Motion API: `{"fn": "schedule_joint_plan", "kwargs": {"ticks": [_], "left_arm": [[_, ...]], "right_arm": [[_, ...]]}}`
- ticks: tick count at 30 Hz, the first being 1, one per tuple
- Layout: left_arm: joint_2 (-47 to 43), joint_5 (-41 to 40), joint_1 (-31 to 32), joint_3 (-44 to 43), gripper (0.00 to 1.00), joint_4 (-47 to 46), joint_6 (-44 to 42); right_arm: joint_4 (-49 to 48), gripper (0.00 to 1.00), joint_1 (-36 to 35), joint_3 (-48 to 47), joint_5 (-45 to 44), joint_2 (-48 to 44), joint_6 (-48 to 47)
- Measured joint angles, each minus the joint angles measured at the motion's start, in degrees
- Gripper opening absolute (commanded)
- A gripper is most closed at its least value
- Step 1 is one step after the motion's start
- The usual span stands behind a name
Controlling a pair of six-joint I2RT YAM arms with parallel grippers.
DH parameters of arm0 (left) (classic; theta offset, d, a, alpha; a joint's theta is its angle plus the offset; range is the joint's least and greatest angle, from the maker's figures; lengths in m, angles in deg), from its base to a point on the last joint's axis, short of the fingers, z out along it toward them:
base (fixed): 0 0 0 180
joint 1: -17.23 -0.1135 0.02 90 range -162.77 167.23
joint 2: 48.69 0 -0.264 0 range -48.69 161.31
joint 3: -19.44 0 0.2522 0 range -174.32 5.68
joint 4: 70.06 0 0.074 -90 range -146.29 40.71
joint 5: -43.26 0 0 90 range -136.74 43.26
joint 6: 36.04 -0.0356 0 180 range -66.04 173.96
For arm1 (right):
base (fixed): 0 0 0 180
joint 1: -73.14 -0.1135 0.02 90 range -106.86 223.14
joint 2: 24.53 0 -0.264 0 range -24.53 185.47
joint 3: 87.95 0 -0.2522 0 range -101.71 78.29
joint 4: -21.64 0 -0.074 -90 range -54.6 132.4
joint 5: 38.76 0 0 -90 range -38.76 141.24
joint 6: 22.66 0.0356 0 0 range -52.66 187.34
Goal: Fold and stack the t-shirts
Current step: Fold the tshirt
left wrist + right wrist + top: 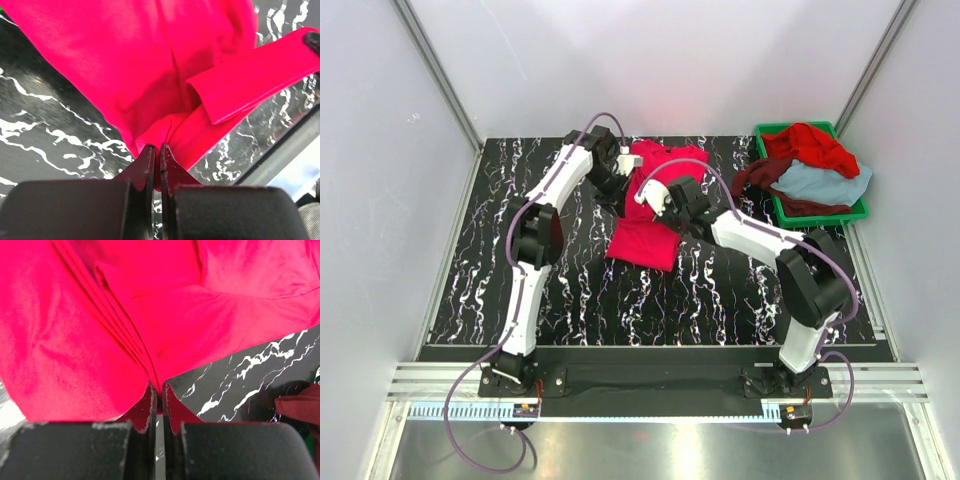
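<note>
The surface (480, 270) is black with white wiggly lines, like marble. White walls (380, 200) stand on three sides of it, and a silver rail (650, 380) runs along the near edge.

The pink shirt (645, 243) lies in the middle of the surface. Its near part looks folded and lies flat. Its far part is spread out fairly flat.

Left of the pink shirt is the left arm (545, 195). It reaches over to the shirt's far left edge. The left jaws are shut tight, with a pinch of the pink shirt between them. The cloth spreads out from the jaws, and a sleeve sticks out to one side.

Right of the pink shirt is the right arm (760, 235). It reaches in over the shirt's right side. The right jaws are shut tight too, on a folded edge of the pink shirt with several layers in it.

From above, both arms cover the middle of the pink shirt, so that part cannot be seen.

Far right of the pink shirt, in the back corner, is a green bin (820, 213). Three shirts are piled in it: a red shirt (810, 145) at the back, a blue shirt (820, 182) in front of it, and a dark shirt (755, 178) that hangs over the bin's left side.
</note>
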Motion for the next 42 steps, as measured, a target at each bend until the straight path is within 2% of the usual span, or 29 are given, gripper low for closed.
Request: {"fn": "schedule_joint_plan", "kwargs": {"ticks": [11, 19, 22, 23, 26, 27, 29, 31, 34, 36, 37, 42], "left_arm": [[2.5, -3.6, -0.1, -3.1, 0.00, -6.0, 3.7], [3.8, -5.7, -0.1, -3.8, 0.08, -11.4, 5.5], [4.5, -6.4, -0.1, -4.2, 0.19, -12.7, 6.1], [4.6, -6.9, -0.1, -4.2, 0.33, -13.2, 6.3], [4.9, -8.9, -0.3, -4.2, 0.53, -14.2, 6.4], [4.9, -9.6, -0.5, -4.2, 0.65, -14.4, 6.5], [4.9, -10.9, -0.9, -4.5, 0.72, -14.8, 6.7], [4.9, -12.6, -1.0, -5.0, 0.77, -15.3, 7.0], [4.6, -15.1, -1.4, -5.3, 0.77, -16.0, 7.1], [3.9, -16.2, -1.5, -5.1, 0.77, -15.9, 7.1], [2.9, -16.4, -1.5, -4.2, 0.77, -16.1, 7.1], [-8.0, -14.5, -1.6, 6.5, 0.76, -16.7, 7.6]], "right_arm": [[-0.9, 0.00, 2.3, -4.1, 0.1, 5.0, 0.2], [-2.5, 0.00, 2.8, -4.3, 0.1, 6.7, 0.7], [-2.9, 0.00, 3.0, -4.4, 0.1, 8.0, 1.0], [-2.9, 0.00, 3.0, -4.6, 0.0, 8.6, 1.1], [-2.8, 0.00, 3.5, -5.0, -0.6, 10.3, 1.4], [-2.7, 0.00, 3.8, -5.1, -1.1, 10.9, 1.7], [-2.6, 0.00, 4.2, -5.5, -1.6, 12.0, 2.0], [-2.6, 0.09, 4.6, -6.0, -2.6, 13.1, 2.4], [-2.6, 0.36, 4.8, -6.8, -4.1, 13.5, 3.2], [-2.6, 0.44, 4.8, -7.7, -5.0, 13.5, 3.3], [-2.7, 0.52, 4.8, -8.3, -5.6, 13.5, 3.5], [-2.1, 0.57, 4.9, -10.1, -7.4, 11.7, 4.5]]}}
